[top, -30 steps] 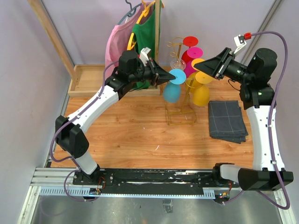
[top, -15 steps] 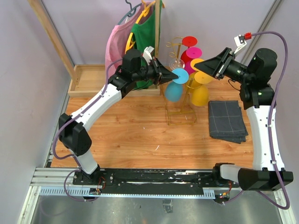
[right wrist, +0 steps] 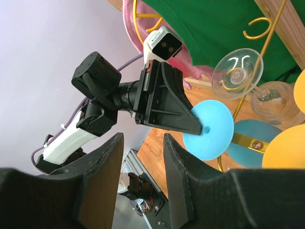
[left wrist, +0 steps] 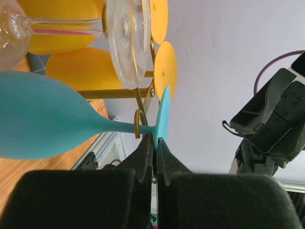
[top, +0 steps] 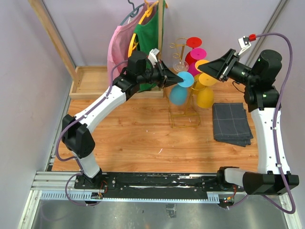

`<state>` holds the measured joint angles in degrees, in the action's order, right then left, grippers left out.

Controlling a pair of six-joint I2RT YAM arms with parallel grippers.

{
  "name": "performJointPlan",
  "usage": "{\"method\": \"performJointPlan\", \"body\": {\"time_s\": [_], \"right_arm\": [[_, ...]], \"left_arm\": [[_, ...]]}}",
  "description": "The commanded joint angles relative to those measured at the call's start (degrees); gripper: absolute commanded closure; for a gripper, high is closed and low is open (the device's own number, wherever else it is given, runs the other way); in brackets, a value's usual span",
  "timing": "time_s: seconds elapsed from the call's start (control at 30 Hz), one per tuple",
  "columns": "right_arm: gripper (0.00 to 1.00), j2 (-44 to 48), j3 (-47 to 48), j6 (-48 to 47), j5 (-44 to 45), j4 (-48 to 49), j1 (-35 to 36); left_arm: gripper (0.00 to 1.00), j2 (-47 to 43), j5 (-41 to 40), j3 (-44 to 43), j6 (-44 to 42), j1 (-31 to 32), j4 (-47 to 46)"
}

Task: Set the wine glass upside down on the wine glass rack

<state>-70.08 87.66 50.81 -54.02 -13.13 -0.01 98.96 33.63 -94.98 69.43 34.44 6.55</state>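
No legible text, no brands or numbers, no signs

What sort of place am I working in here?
Probably a robot test cell dressed as a home corner: plain purple walls, an aluminium mounting rail, a wooden tabletop with a gold wine glass rack.

Pale lavender walls [top: 28,95] close in the far and left sides. The counter [top: 138,138] is warm wood plank, evenly lit with soft shadows. At its far left corner sits a shallow wooden tray [top: 75,83], and a bare timber beam [top: 52,38] slants up the wall beside it. A wooden clothes rack [top: 162,28] along the far edge carries a pink garment [top: 119,43] and a green garment [top: 150,33] on hangers. A folded grey cloth [top: 231,123] lies near the right edge. An aluminium rail [top: 157,181] runs along the near edge.
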Motion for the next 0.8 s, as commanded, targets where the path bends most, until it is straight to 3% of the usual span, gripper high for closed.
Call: {"method": "performJointPlan", "body": {"time_s": [0.0, 0.23, 0.4, 0.77], "right_arm": [[0.6, 0.3, 0.0, 0.3, -1.1, 2.1, -1.1], [0.6, 0.0, 0.1, 0.4, -1.1, 2.1, -1.1], [0.6, 0.1, -0.4, 0.5, -1.0, 2.3, -1.1], [0.59, 0.2, -0.9, 0.6, -0.7, 2.4, -1.1]], "left_arm": [[1.0, 0.7, 0.1, -2.0, -1.5, 1.3, -1.0], [0.99, -0.2, -0.4, -0.8, -2.5, 1.9, -0.4], [0.81, -1.3, -0.5, 1.5, -2.9, 2.1, -0.7], [0.63, -3.5, -0.6, 4.4, -3.0, 2.5, -2.0]]}}
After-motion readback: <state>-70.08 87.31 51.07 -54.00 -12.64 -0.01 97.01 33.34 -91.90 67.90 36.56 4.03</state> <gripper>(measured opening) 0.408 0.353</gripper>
